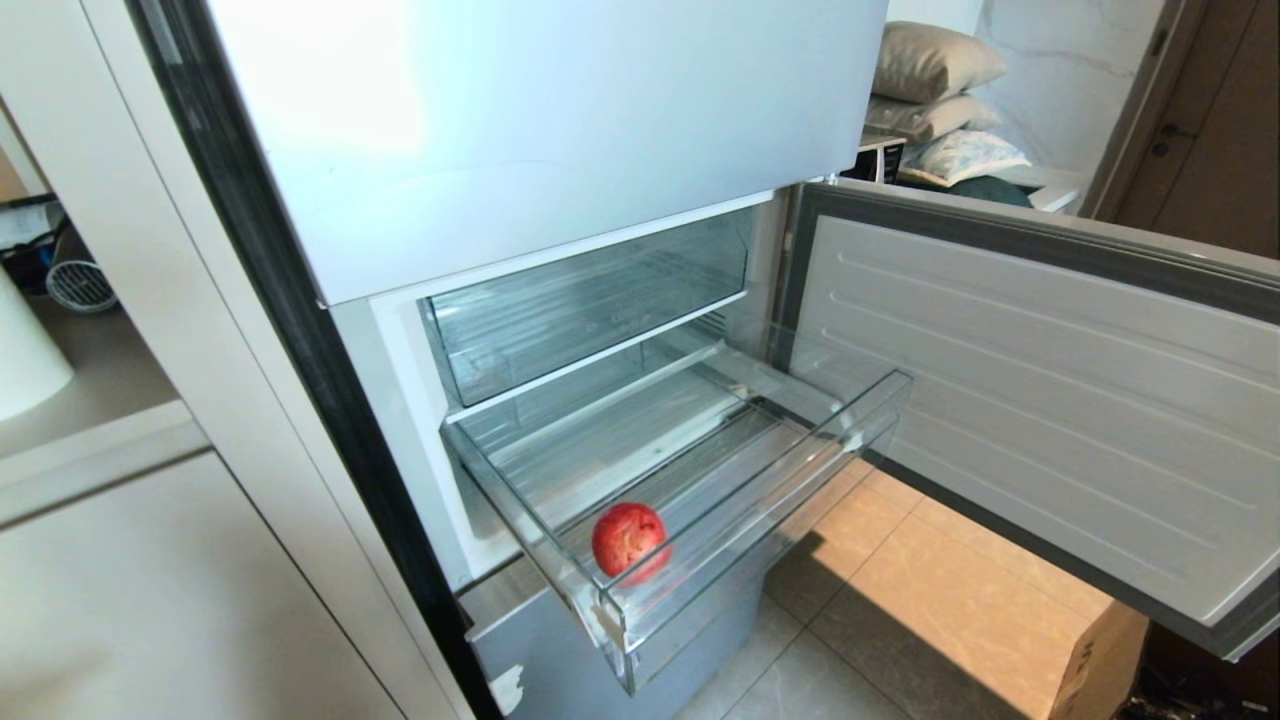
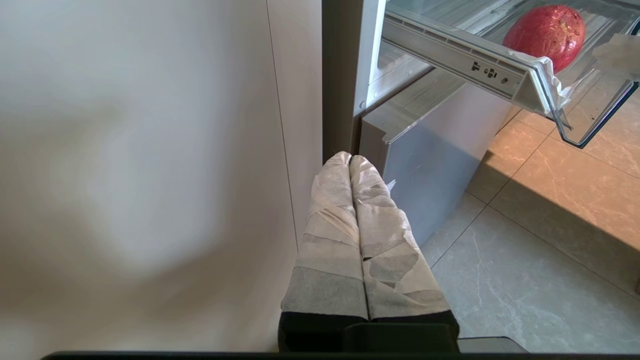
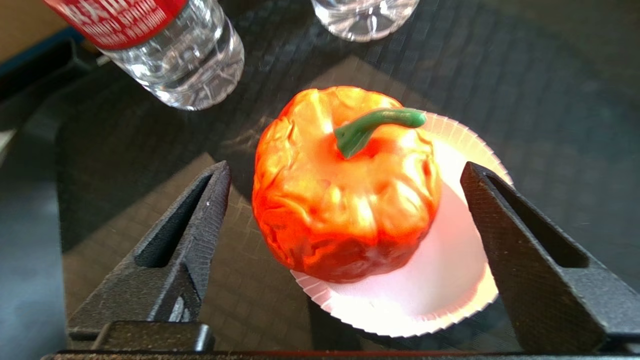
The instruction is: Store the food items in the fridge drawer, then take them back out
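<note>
One red apple point(image 1: 628, 538) is already stored: it lies in the near left corner of the fridge drawer point(image 1: 760, 520), touching or almost touching the thick clear front wall, on the ribbed floor. The drawer is pulled fully out over the tiled floor point(image 1: 900, 610), and the rest of its floor, to the right of and behind the apple, is left bare, so room for a second item is judged ample. The smaller clear compartment point(image 1: 590, 300) sits above and further back, overhanging only the far part of the drawer; entry from above the front half is therefore unobstructed. To the right, the swung-open door panel point(image 1: 1050, 400) stands near the drawer's right end and bounds any approach from that side.

The orange-red fruit point(image 3: 345, 185), lumpy and with a green stem, is seen only by the right wrist camera. It is set on a white paper liner point(image 3: 440, 280) on a dark woven surface, with two clear bottles point(image 3: 175, 55) just beyond it. The right hand point(image 3: 345, 175) is spread wide, one finger on each side of the fruit and neither touching it; this is judged to be a straddle ready for closing. The bottles are near enough that a straight lift would seem safer.

The left hand point(image 2: 350, 162) is parked low beside the fridge's lower panel, its taped fingers pressed together and empty.
</note>
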Tool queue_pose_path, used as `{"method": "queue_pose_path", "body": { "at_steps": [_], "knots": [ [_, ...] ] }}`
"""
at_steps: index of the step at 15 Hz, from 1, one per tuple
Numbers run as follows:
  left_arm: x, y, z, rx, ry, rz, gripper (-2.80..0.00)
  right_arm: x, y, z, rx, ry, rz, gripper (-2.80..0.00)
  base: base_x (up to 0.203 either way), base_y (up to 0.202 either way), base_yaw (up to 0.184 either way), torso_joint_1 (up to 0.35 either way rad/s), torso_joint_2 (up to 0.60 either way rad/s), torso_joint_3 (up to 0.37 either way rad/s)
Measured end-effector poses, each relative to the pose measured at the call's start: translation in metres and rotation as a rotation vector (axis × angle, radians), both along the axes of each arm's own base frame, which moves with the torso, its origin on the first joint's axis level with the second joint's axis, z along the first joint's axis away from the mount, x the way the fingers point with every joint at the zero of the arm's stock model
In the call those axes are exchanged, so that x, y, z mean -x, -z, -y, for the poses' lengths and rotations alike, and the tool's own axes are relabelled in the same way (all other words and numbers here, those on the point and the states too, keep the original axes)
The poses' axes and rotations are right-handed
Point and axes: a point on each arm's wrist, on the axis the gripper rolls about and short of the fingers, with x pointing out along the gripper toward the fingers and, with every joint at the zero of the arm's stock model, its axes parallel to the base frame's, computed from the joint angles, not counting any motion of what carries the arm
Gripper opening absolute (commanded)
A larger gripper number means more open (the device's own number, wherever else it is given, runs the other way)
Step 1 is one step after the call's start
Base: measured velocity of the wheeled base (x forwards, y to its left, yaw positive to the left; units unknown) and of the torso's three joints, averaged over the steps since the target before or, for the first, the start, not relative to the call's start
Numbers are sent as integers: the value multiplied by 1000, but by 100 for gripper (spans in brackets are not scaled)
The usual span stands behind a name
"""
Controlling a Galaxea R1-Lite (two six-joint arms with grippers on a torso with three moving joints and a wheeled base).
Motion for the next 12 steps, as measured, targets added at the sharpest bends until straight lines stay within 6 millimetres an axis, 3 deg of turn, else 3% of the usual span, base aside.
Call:
{"method": "queue_pose_path", "body": {
  "at_steps": [8, 12],
  "knots": [
    [0, 0, 0, 0, 0, 0, -280, 10, -6, 2, 6, 20, 0, 0, 0, 0, 0, 0, 0, 0],
    [0, 0, 0, 0, 0, 0, -280, 21, -1, -3, -106, 33, -54, 0, 0, 0, 0, 0, 0, 0]
  ]
}}
